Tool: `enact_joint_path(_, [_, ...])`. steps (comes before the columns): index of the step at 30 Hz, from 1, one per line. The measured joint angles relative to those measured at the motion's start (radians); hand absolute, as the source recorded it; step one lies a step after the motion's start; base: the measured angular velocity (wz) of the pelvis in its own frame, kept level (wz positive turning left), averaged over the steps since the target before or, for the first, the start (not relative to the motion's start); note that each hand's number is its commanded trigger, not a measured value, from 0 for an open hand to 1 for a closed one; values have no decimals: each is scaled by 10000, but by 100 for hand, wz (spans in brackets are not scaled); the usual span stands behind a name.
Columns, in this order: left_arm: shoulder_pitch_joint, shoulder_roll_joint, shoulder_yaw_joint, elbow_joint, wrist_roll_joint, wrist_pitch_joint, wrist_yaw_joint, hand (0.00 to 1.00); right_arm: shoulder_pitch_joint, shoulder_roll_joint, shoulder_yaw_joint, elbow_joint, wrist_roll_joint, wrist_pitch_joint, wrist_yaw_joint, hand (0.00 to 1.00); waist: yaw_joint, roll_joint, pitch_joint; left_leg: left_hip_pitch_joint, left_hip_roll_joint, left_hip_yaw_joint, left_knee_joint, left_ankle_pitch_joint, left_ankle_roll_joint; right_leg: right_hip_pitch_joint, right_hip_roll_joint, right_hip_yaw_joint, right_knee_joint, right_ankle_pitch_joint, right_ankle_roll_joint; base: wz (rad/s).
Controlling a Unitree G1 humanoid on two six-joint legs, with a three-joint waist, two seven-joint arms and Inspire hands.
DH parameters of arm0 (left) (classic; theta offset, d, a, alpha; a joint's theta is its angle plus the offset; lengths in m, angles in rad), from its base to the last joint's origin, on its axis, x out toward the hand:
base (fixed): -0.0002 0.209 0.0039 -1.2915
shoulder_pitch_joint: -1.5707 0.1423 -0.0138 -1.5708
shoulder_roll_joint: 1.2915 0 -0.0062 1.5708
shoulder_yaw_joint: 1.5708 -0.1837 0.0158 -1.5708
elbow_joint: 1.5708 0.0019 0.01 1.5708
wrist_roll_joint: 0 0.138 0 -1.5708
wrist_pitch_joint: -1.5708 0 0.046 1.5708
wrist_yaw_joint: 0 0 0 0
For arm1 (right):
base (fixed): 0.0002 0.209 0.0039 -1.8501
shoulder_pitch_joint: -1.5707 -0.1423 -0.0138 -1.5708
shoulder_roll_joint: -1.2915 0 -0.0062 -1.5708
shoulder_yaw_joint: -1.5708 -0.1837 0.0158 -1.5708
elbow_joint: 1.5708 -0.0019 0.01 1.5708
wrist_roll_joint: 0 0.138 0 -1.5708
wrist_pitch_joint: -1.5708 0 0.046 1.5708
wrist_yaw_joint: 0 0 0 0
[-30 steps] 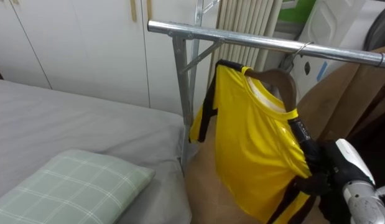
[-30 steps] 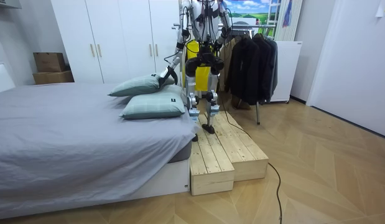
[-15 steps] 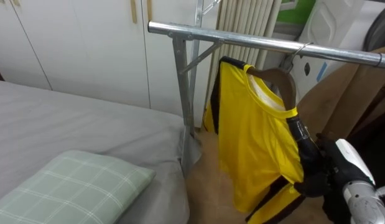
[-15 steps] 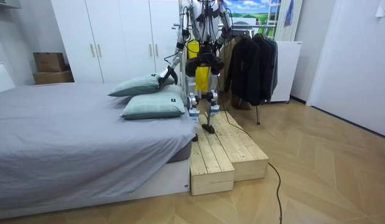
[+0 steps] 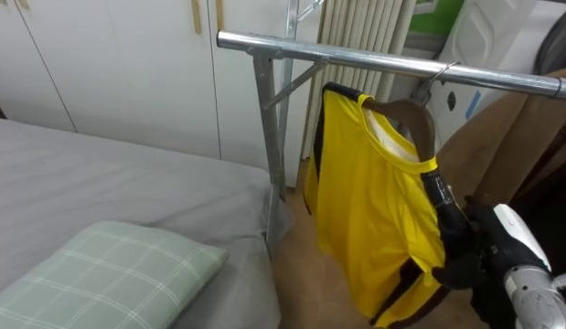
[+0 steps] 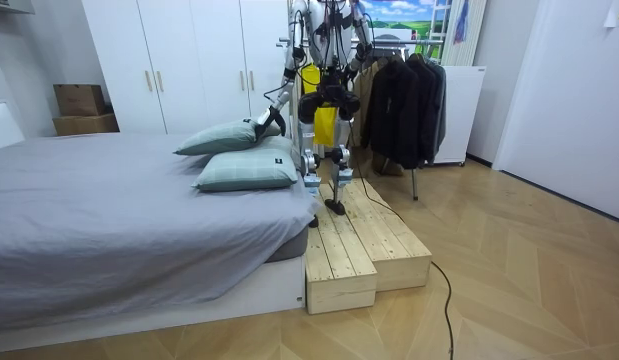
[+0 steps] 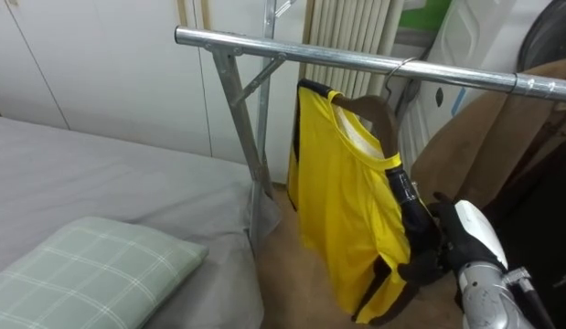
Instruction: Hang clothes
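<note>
A grey bed (image 5: 100,183) lies at the far left, with a green checked pillow (image 5: 109,274) on its near corner and a white wardrobe (image 5: 118,64) behind it. Next comes the upright post (image 5: 269,137) of a metal clothes rail (image 5: 374,62), whose bar runs off to the right. The yellow shirt (image 5: 374,210) with black trim hangs from that bar on a brown wooden hanger (image 5: 411,114), the hook over the rail, the cloth hanging free above the floor. At the shirt's lower right edge is the robot's right hand (image 5: 454,247); its dark fingers lie against the black trim, and it cannot be told whether they pinch the cloth or merely touch it.

In the room view the robot stands on a wooden platform (image 6: 359,240) beside the bed, facing the rail. Its left hand (image 6: 262,122) hangs low toward the pillows, too small to read its fingers. Dark coats (image 6: 404,95) hang further along the rail to the room view's right.
</note>
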State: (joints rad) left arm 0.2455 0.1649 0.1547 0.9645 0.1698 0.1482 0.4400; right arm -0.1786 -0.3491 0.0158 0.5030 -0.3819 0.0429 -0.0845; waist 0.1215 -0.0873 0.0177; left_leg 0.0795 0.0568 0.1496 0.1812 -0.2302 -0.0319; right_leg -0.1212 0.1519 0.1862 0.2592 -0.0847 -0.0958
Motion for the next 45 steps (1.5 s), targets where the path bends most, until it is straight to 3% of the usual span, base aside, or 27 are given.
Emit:
enact_joint_path(11, [1,1,-15,19,-31,0,8,0,-15,0,-5,95,1837,0,-5,0,-52,11,9,17,4,28,-9,1,0,-12,50,9,-31,0,1,-1])
enact_joint_path(16, [0,-18,-15,189,-284,-1,87,0,12,113,-374,61,5769,-3,-355,0,-106,64,20,158,22,119,-95,-1,-2,68,58,48,-45,6,-4,-5])
enact_joint_path(21, [6,-132,132,199,-257,-2,60,0,13,268,-1066,-17,8330,-14,-924,0,-159,183,47,175,26,108,-131,-3,-3,156,69,41,-103,2,-2,0])
enact_joint_path(25, [74,-183,206,195,-258,3,55,0,15,294,-1252,-37,10266,-23,-1351,0,-404,287,4,128,25,33,-145,-4,-1,158,60,12,-177,2,-2,4])
enact_joint_path(34, [337,-261,604,238,-211,3,75,0,162,296,-1694,-35,10853,-24,-1448,0,-956,305,-16,143,15,105,-120,2,1,121,93,318,-218,-12,27,-2])
enact_joint_path(45, [480,-299,795,323,-205,2,3,0,748,313,-1918,-37,10037,-38,-1443,0,-1137,301,-31,190,3,398,-96,9,16,80,236,701,-232,123,115,-11])
